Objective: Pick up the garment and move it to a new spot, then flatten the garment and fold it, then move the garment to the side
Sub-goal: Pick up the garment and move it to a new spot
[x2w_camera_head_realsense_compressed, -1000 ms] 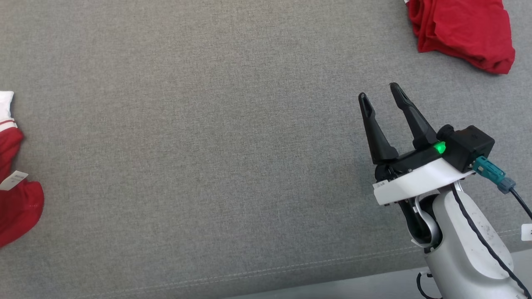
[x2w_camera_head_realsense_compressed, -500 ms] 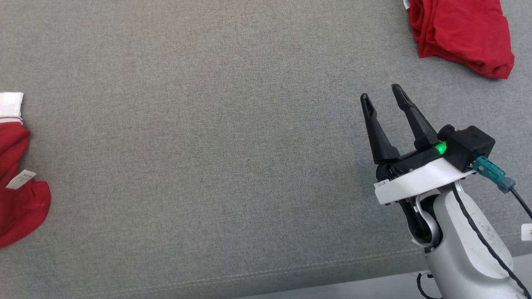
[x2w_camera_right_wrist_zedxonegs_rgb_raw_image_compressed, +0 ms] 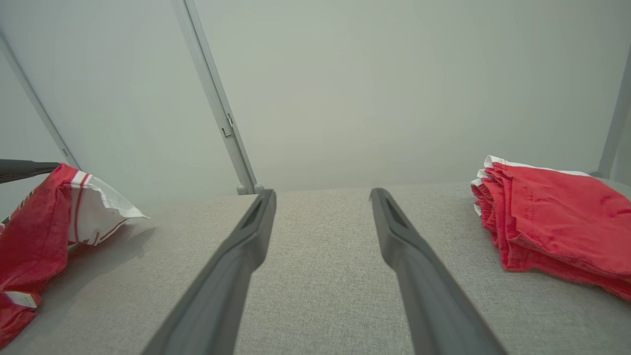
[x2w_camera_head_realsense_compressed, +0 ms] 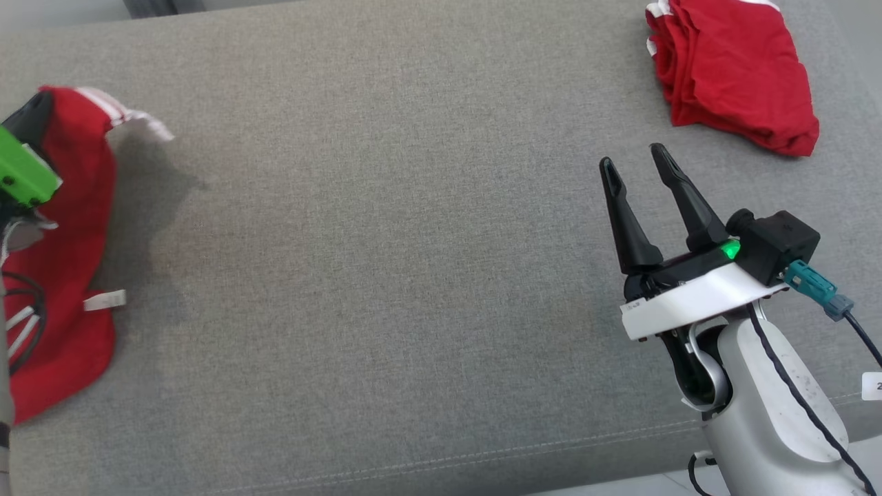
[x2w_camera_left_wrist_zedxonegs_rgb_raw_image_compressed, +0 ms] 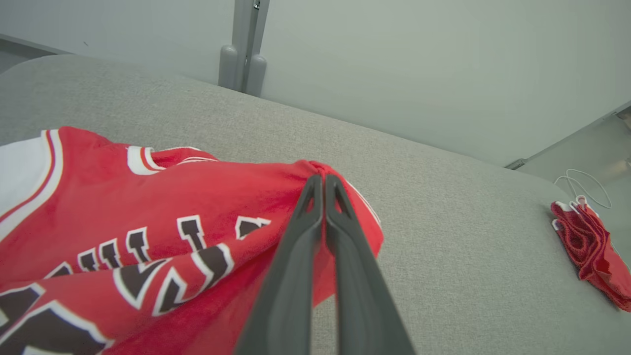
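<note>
The garment (x2w_camera_head_realsense_compressed: 65, 241), a red jersey (black-and-white lettering across it), sits at the left edge of the grey cushion (x2w_camera_head_realsense_compressed: 386, 241). Its top fold is raised and pinched tight in the left gripper (x2w_camera_left_wrist_zedxonegs_rgb_raw_image_compressed: 324, 178). The right gripper (x2w_camera_head_realsense_compressed: 631, 154) hovers spread wide, holding nothing, and a folded red pile (x2w_camera_head_realsense_compressed: 737, 76) lies beyond it on the right.

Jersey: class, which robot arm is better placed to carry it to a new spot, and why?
Left. The left pincer is shut on the red jersey, holding its edge raised; the right pincer hangs open over bare grey cushion, apart from it.
</note>
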Motion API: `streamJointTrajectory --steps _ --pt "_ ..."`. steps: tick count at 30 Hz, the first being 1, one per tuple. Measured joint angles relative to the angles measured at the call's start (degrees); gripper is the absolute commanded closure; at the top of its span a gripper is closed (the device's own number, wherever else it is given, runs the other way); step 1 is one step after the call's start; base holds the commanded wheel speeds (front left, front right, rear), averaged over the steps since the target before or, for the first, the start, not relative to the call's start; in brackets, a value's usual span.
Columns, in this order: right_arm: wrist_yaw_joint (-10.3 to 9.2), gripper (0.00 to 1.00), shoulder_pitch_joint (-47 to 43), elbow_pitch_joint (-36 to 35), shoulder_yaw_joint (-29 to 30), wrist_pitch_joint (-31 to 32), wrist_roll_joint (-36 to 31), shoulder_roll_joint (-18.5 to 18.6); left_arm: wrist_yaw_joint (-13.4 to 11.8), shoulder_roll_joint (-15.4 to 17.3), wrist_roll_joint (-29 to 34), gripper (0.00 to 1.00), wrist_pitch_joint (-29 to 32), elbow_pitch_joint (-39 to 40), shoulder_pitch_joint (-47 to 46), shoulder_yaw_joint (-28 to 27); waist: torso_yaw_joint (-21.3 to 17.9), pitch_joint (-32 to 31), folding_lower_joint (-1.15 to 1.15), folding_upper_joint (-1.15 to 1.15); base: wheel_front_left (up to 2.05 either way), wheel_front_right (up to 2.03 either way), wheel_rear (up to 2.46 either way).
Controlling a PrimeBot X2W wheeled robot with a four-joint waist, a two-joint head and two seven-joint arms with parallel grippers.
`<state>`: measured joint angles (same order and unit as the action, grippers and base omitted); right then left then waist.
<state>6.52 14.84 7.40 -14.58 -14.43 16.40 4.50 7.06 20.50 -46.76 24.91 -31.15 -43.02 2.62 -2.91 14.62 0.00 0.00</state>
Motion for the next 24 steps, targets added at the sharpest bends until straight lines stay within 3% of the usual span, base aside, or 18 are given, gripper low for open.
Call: streamJointTrajectory --steps 9,17,24 --pt "0.01 0.00 -1.0 0.4 1.5 0.0 0.2 -0.2 0.0 -4.1 -3.4 1.00 -1.0 10.9 -0.6 10.3 -1.9 -4.5 0.00 0.00 0.00 0.00 0.00" --pt "0.01 0.00 -2.9 0.5 3.4 0.0 0.2 0.1 0.0 -12.6 -7.2 1.00 -3.4 17.1 -0.2 16.8 -5.5 -6.9 0.00 0.00 0.00 0.00 0.00" --pt "0.02 0.00 -3.7 0.3 3.7 0.0 0.2 0.5 0.0 -18.1 -7.2 1.00 -5.7 16.8 6.0 25.1 -8.6 -7.2 0.00 0.00 0.00 0.00 0.00"
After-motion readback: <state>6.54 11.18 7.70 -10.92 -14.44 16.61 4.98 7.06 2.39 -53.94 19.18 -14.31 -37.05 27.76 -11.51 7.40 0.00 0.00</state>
